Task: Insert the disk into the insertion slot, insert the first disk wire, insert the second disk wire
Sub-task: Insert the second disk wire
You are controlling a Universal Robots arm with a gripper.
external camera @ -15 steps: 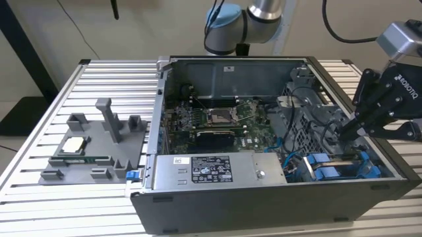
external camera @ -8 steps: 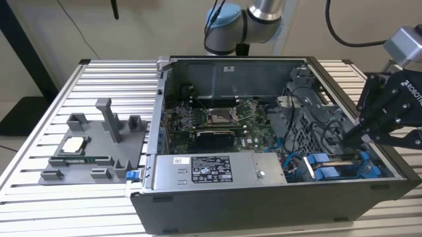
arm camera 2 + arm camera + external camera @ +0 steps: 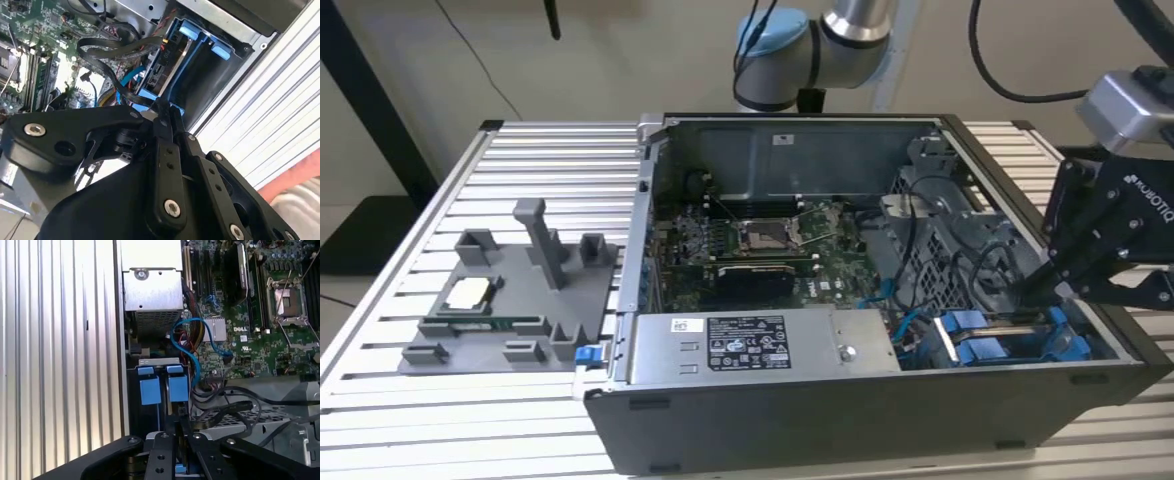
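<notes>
The disk [image 3: 171, 64] sits edge-on in its blue carrier [image 3: 977, 345] inside the insertion slot, at the near corner of the open computer case on the exterior view's right. The carrier's blue tabs [image 3: 150, 390] show in the first wrist view. My gripper [image 3: 1042, 290] reaches down into the case right beside this bay. Its fingers are pressed together in both wrist views, shut on the end of a black flat disk wire [image 3: 107, 46]. That wire loops back over the motherboard. The wire's tip at the gripper [image 3: 162, 106] is close to the disk's rear edge; whether it touches is hidden.
A silver power-supply box [image 3: 761, 345] lies along the case's near side. The motherboard [image 3: 761, 240] fills the case floor, and blue and black cables [image 3: 192, 347] tangle between it and the bay. A grey fixture plate [image 3: 507, 300] rests on the slatted table [image 3: 400, 400].
</notes>
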